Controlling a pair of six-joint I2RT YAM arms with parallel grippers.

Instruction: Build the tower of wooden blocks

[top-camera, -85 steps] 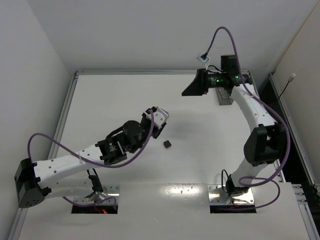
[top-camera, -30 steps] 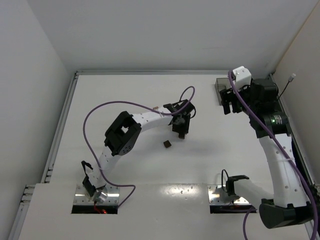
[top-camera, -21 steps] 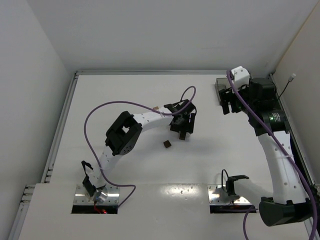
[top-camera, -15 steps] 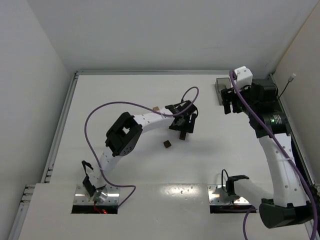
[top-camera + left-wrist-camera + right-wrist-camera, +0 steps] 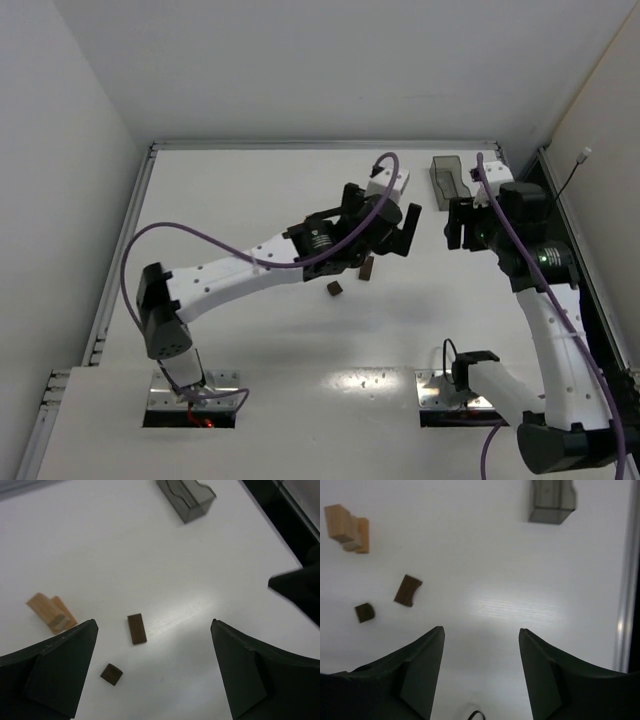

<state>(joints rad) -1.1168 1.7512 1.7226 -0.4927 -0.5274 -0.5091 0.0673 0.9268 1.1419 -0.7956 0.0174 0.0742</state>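
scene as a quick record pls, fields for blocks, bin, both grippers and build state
light tan wooden blocks: small touching cluster
dark brown wooden bar: lying flat, apart from cluster
dark brown wooden cube: alone, near the bar
clear grey plastic bin: far right corner of white table
left gripper: open, empty
right gripper: open, empty
build state: dark pieces loose, no tall stack
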